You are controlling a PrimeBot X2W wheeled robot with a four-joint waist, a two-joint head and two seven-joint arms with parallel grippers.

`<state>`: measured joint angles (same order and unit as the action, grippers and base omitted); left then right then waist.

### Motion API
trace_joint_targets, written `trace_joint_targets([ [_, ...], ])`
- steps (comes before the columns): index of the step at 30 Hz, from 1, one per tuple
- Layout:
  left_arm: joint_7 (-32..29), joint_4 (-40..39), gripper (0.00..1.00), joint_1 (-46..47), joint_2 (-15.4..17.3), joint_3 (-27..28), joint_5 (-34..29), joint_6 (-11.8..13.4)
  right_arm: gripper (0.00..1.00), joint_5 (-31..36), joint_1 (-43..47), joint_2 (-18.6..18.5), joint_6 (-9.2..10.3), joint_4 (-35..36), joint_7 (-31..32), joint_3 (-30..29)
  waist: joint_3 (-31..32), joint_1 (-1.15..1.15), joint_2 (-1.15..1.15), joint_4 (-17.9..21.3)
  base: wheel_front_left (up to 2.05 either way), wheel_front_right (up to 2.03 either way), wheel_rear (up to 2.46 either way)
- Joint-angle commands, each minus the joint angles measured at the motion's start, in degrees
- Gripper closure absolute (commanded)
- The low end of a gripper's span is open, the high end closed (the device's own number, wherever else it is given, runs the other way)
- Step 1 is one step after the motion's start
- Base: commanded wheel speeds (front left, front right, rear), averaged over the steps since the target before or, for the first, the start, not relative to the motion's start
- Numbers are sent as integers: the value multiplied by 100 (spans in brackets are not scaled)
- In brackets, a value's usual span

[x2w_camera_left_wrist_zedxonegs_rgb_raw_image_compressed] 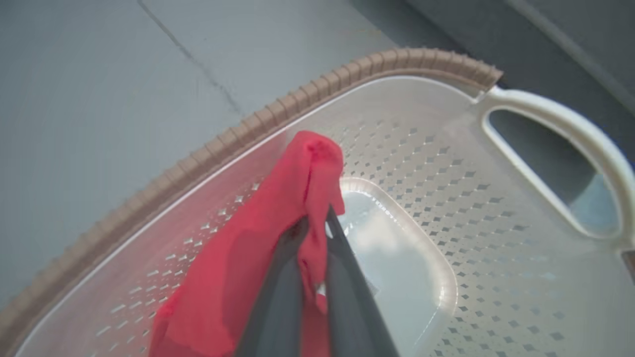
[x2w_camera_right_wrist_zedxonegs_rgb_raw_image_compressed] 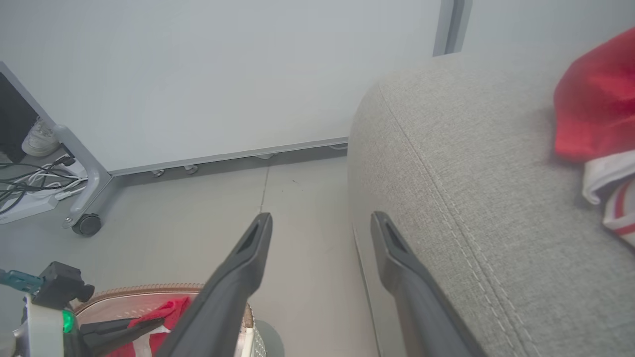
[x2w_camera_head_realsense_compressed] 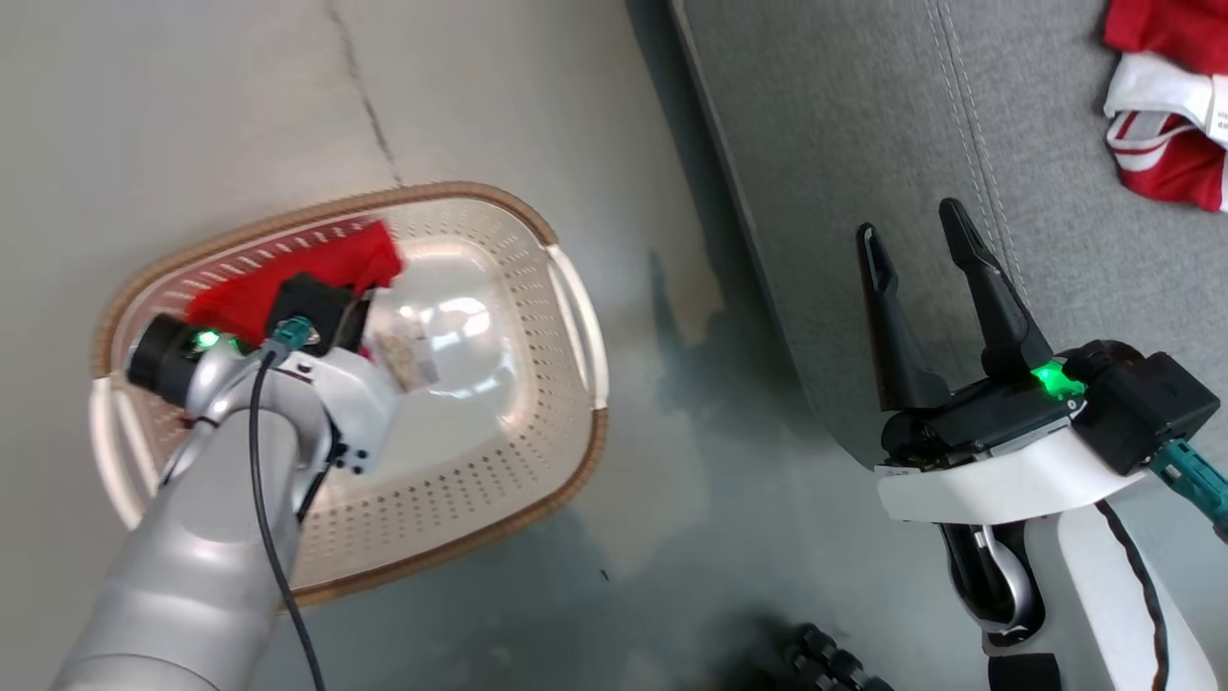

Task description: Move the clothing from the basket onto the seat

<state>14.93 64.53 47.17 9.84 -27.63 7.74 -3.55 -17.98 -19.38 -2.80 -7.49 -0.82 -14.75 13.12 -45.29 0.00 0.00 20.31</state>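
While pinched shut on the red clothing [x2w_camera_left_wrist_zedxonegs_rgb_raw_image_compressed: 238, 267] inside the basket [x2w_camera_left_wrist_zedxonegs_rgb_raw_image_compressed: 297, 96], beside its long rim, called for a straight upward pull from the left hand [x2w_camera_left_wrist_zedxonegs_rgb_raw_image_compressed: 317, 220], high enough for trailing cloth to clear. Held the right hand [x2w_camera_head_realsense_compressed: 909, 221] open, empty, at the seat [x2w_camera_head_realsense_compressed: 863, 115] edge. Had bare floor [x2w_camera_head_realsense_compressed: 672, 499] between basket and seat.

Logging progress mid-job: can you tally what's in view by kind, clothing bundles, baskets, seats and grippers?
Clothing bundles: 2, the red garment in the basket and the red-and-white bundle on the sofa
Baskets: 1
Sofas: 1
Grippers: 2, the left gripper shut on the red garment, the right gripper open
Total: 6
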Motion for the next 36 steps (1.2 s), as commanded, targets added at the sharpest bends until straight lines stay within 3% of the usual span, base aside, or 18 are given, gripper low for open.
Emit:
trace_joint_targets([
  [1,35,-194,100,-107,-24,44,78,-38,0,63,37,-24,-2,-31,-54,-55,354,0,0,-326,0,0,0],
  [12,27,-2598,100,-1412,-257,380,445,-70,0,488,398,-28,-2,-27,322,-409,1540,0,0,-1102,0,0,0],
  [19,27,-3678,100,-2008,-307,665,655,2,0,608,752,-28,-2,109,616,-583,2180,0,0,-1428,0,0,0],
  [36,27,-5606,100,-2823,-247,1075,762,165,0,651,1445,-28,-2,333,1118,-688,3318,0,0,-1668,0,0,0],
])
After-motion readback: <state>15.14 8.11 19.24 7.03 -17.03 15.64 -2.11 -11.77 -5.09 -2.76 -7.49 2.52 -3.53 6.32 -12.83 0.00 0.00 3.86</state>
